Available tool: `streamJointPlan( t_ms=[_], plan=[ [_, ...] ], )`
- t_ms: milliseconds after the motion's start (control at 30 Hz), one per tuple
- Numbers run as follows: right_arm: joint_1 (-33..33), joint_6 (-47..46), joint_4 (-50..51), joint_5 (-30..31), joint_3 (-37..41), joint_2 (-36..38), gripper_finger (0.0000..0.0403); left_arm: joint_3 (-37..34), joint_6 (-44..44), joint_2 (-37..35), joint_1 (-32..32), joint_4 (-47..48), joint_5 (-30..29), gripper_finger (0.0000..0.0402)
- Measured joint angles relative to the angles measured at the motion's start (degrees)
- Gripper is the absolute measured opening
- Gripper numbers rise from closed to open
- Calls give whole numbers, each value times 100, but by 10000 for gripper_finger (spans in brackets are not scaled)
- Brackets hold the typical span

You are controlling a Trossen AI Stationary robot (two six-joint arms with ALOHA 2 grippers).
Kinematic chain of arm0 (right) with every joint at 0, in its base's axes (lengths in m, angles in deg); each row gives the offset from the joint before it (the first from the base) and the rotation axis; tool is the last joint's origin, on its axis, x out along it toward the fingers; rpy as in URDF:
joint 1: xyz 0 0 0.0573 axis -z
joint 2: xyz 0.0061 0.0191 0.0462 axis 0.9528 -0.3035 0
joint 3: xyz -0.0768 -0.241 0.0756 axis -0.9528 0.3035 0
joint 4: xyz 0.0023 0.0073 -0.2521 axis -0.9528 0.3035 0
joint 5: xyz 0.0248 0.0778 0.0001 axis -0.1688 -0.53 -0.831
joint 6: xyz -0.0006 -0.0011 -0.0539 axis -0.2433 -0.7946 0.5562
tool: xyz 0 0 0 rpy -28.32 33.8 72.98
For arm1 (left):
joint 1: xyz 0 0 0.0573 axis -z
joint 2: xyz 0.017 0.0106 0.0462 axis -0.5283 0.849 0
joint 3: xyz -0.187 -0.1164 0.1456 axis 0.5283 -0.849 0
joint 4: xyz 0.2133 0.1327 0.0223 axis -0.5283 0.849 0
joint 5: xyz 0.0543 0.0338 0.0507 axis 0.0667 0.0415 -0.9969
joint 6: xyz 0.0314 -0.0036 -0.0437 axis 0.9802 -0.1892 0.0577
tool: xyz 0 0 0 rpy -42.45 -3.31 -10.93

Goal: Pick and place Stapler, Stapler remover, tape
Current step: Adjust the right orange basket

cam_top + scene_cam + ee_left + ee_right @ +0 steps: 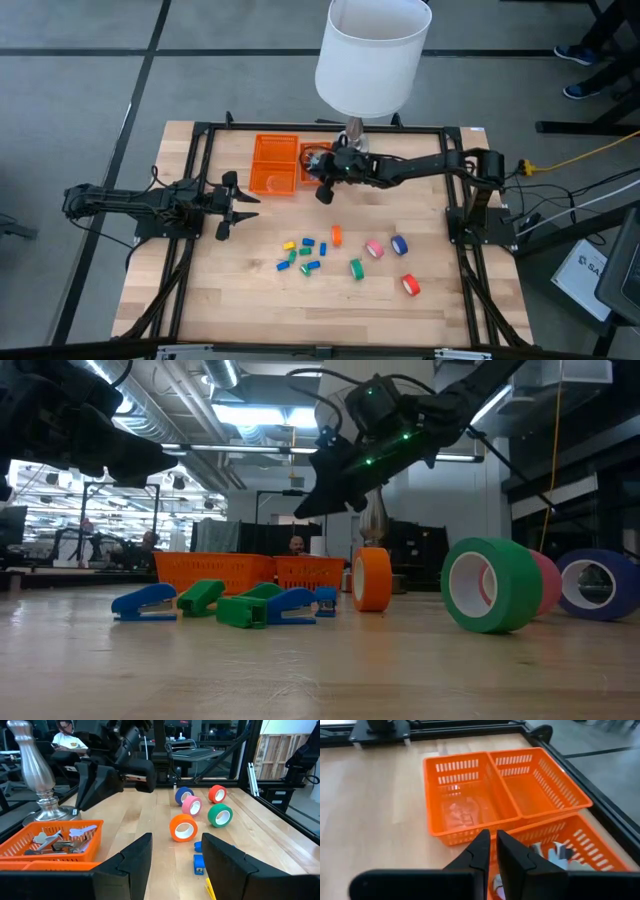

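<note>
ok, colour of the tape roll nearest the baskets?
Orange, standing on edge; clearest in the left wrist view.

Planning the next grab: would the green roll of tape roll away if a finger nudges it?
Probably. The green roll of tape stands on its edge on the smooth wooden table, so a sideways nudge could roll it. Its hollow ring looks light, and likely stiff enough to grip.

My wooden table (230,300) carried three orange baskets (275,163) near its far edge, with a lamp base (42,795) just beside them. Toward the middle lay a loose cluster of small blue, green and yellow staplers (302,254). Near those stood tape rolls: orange (337,235), green (356,268), pink (374,248), blue (399,244) and red (410,285).
</note>
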Motion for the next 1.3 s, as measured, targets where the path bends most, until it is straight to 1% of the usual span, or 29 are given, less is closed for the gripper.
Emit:
streamJointPlan(
  t_ms=[133,267,333,433,500,700,800,900,1000,1300],
  plan=[
    [22,-177,-28,9,0,0,35,0,0,0,0,0,0,169],
    [7,-146,-68,-1,0,0,35,-1,0,0,0,-1,0,169],
    [-16,-149,-45,-129,0,0,35,-1,0,1,0,-1,0,169],
    [-67,-149,12,-490,0,0,39,0,0,0,0,0,0,169],
    [-130,-148,115,-610,0,0,53,0,0,0,0,-2,0,169],
    [-212,-151,819,-618,0,0,117,-1,0,0,0,-2,0,169],
    [-207,-169,1322,-636,0,0,131,-2,0,2,0,0,0,169],
    [-165,-173,1784,-656,0,-1,131,-1,0,0,0,-2,0,169],
    [-63,-172,2003,-657,0,-2,126,0,0,1,0,-2,0,169],
    [451,-151,1862,-609,0,-2,113,-2,0,0,0,-2,0,169]
  ],
)
